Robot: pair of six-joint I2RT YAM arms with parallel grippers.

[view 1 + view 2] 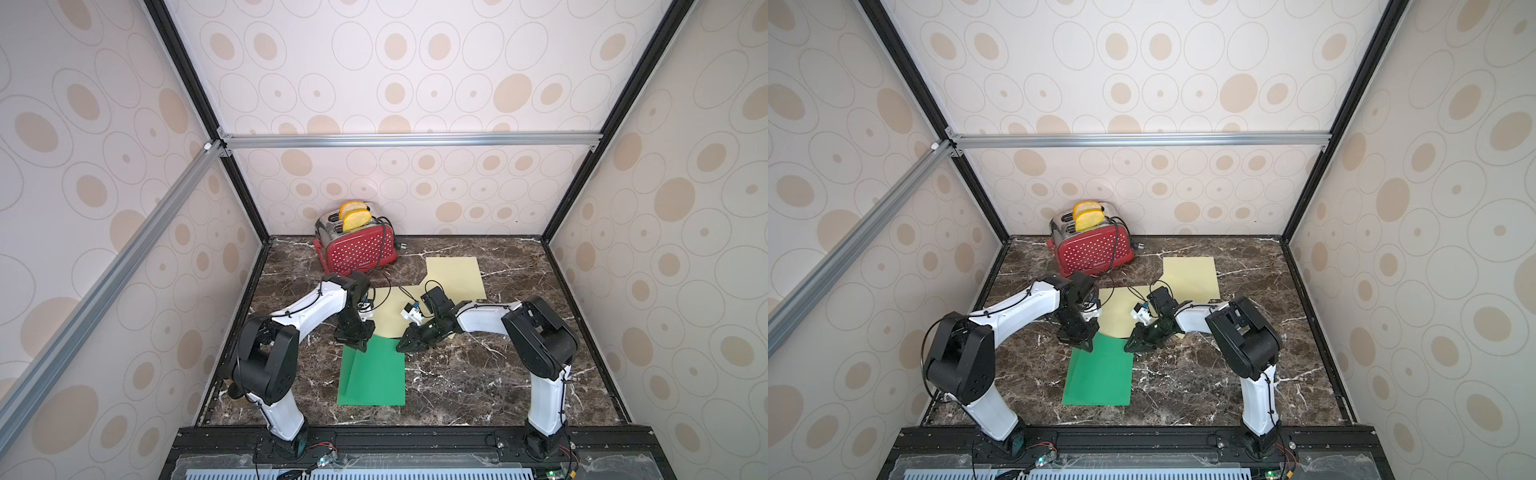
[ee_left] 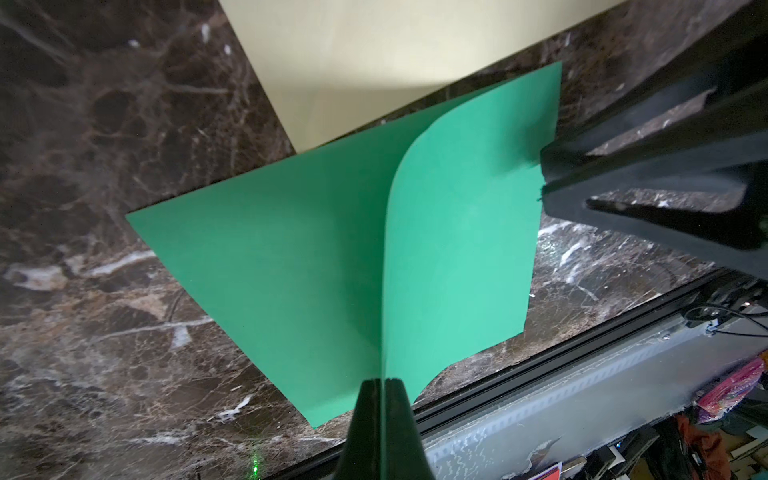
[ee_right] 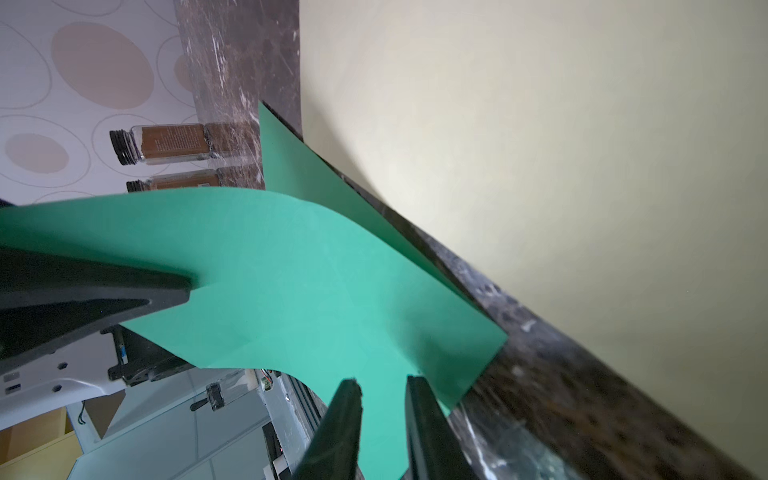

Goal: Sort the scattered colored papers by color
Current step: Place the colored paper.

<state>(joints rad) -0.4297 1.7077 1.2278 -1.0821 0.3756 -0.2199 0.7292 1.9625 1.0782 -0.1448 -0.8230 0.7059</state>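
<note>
The tabletop [image 1: 478, 374] is dark veined marble, boxed in by walls papered with beige ovals. A red toaster [image 1: 357, 249] stands at the back with two toast slices [image 1: 356, 219] up in its slots.

I count two green sheets, stacked near my base, left of centre. The flat green sheet [image 2: 270, 257] lies on the marble, its long axis running from my side toward the back wall. The lifted green sheet [image 2: 457, 232] sits over it on the same axis. Its left side is raised and curls like a turning page (its right side is down on the sheet below).

My left gripper [image 2: 382, 380] is pinched tight on that raised side. My right gripper [image 3: 382, 386] is at the sheet's right edge, fingers a narrow gap apart with green paper showing in the gap. Whether they grip it I cannot tell.

I can count two cream sheets. The near cream sheet [image 1: 390, 311] lies just past the green's far edge, partly under my wrists. The far cream sheet [image 1: 455, 276] is behind it to the right, and their outlines meet.

My right wrist view also shows two jars [image 3: 166, 143] of brown powder by the wall.
</note>
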